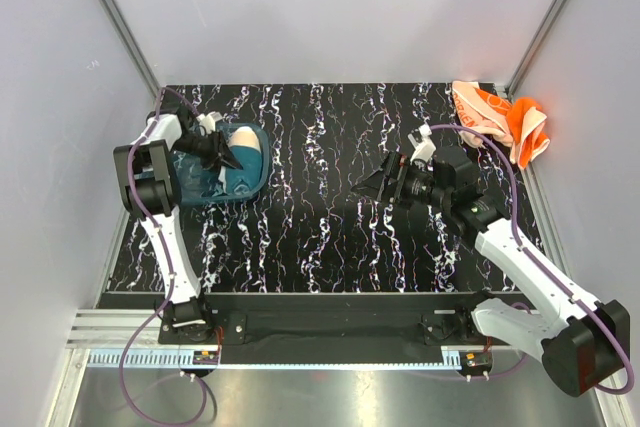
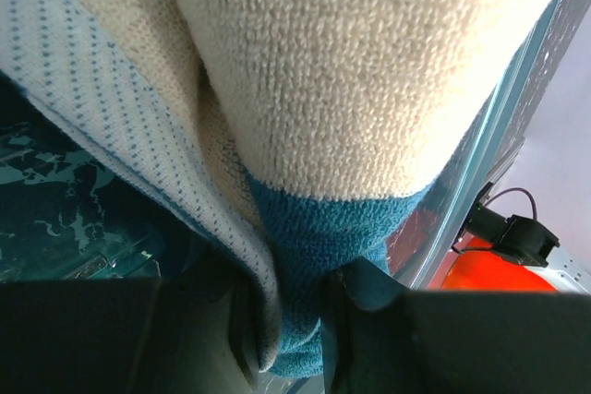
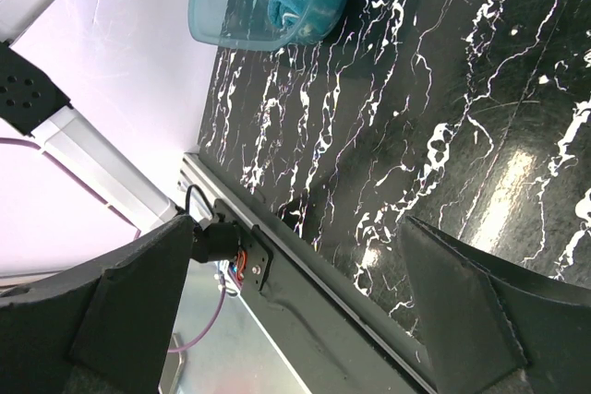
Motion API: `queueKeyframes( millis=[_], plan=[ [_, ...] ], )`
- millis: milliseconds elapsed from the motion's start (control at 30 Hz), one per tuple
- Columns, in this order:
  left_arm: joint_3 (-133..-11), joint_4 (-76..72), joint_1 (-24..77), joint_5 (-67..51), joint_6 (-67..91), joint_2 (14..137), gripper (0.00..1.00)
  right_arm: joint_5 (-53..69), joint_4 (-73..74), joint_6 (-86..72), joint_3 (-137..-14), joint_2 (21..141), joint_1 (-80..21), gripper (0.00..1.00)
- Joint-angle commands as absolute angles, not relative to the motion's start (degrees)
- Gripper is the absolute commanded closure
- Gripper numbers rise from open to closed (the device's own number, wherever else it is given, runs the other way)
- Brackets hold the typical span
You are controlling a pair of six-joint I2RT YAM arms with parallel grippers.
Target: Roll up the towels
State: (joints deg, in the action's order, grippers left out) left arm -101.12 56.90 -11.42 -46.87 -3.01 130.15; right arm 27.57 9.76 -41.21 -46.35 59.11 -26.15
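Closest in, the left tool [image 2: 286, 320] was pinched narrowly on the teal-blue terry towel with cream reverse [image 2: 319, 228], held in the translucent blue plastic tray [image 1: 240, 193], perhaps to stow it. The right tool [image 1: 378, 183] hung wide and empty over the black marbled surface [image 1: 320, 237], free for the crumpled orange cloth towel [image 1: 505, 119] in the far-right corner.

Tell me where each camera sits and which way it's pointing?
Top view: high behind the arms, looking down on the table; both arms, left hand and right hand show.
Left wrist: on the left arm, pressed against the teal towel its fingers pinch.
Right wrist: on the right arm, looking across the table at the blue tray; its open fingers frame the view.
Shared: top and right wrist both show tray and towel.
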Motion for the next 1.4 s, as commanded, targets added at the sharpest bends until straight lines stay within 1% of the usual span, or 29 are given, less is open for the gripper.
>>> queueKeyframes(
  millis=[0, 133, 167, 200, 433, 633, 867, 933, 1100, 1200, 1267, 1300, 1367],
  plan=[
    [-101.9, 54.1, -11.4, -41.8, -5.0, 129.9, 0.78, 26.5, 9.8, -40.3, -48.7, 58.4, -26.5, 0.0],
    [-100.8, 53.7, -11.5, -38.7, -4.1, 127.4, 0.6, 26.5, 9.8, -40.7, -48.6, 58.2, -26.5, 0.0],
    [-100.5, 53.4, -11.5, -38.3, -4.0, 127.0, 0.41, 26.6, 9.8, -40.7, -48.7, 58.0, -26.4, 0.0],
    [-100.4, 53.4, -11.6, -38.1, -3.8, 126.3, 0.01, 26.5, 10.0, -40.7, -48.7, 58.1, -26.4, 0.0],
    [-100.5, 53.7, -12.1, -32.8, -2.6, 123.1, 0.01, 26.5, 12.3, -40.4, -49.9, 56.8, -26.5, 0.0],
    [-106.2, 58.3, -13.6, -28.2, -1.7, 122.2, 0.01, 26.4, 14.7, -39.7, -51.4, 56.2, -26.4, 0.01],
    [-108.3, 59.8, -13.7, -23.4, -1.1, 119.3, 0.01, 26.2, 15.9, -39.6, -52.2, 55.6, -26.4, 0.0],
    [-109.5, 60.6, -13.7, -19.5, -0.9, 118.5, 0.01, 25.8, 16.5, -39.3, -52.3, 55.5, -26.5, 0.0],
    [-111.4, 59.9, -13.7, -14.5, -0.1, 112.9, 0.01, 24.0, 19.1, -37.4, -53.7, 55.1, -26.5, 0.0],
    [-113.2, 60.6, -13.3, -13.9, 1.5, 109.4, 0.01, 22.5, 20.6, -36.2, -55.0, 55.5, -26.4, 0.0],
    [-112.5, 59.2, -12.4, -14.9, 2.1, 105.7, 0.01, 19.3, 22.5, -35.6, -56.6, 56.1, -26.4, 0.0],
    [-111.5, 58.5, -10.4, -14.7, 2.4, 104.1, 0.01, 17.7, 23.3, -34.9, -57.5, 56.3, -26.3, 0.0],
    [-108.5, 56.2, -7.6, -14.6, 2.5, 99.6, 0.01, 11.2, 27.5, -33.8, -61.1, 58.1, -25.5, 0.0]
  ],
)
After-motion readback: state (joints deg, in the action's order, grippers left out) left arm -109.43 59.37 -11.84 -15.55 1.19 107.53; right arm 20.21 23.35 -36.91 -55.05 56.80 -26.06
